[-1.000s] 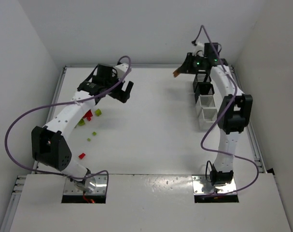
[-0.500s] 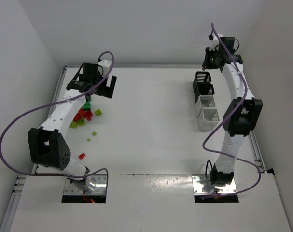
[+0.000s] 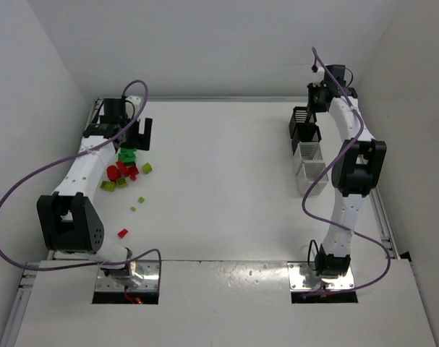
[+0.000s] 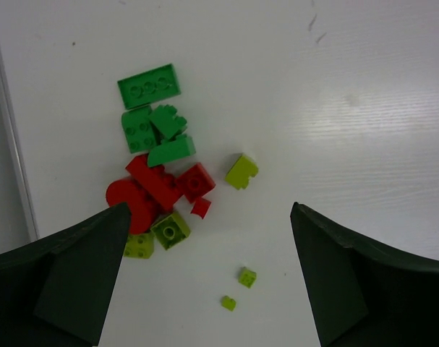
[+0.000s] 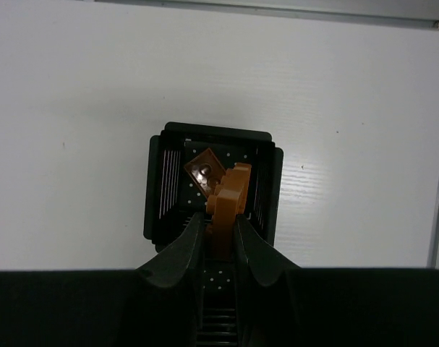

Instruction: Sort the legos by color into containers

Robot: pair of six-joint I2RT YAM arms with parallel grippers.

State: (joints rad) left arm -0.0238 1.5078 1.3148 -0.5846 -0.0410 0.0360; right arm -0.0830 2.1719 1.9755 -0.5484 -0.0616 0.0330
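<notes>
Right jaws pinch an orange brick (image 5: pixel 230 196) over a black bin (image 5: pixel 153 189); left jaws gape wide, empty, above the lego pile (image 4: pixel 161 184).

- My left arm (image 3: pixel 82 170): reaches forward and out to the left. The elbow sits low near the base and the wrist is turned to look down at a slant.
- My left gripper (image 4: pixel 208 213): jaws spread wide, nothing between them. The dark fingers (image 4: pixel 67 282) fill the lower corners of the wrist view.
- My right arm (image 3: pixel 346 123): stretched far forward on the right, wrist tipped downward at the far end.
- My right gripper (image 5: pixel 220 220): jaws drawn in tight, pinching an orange-brown lego (image 5: pixel 225 199) that stands up past my fingertips.
</notes>
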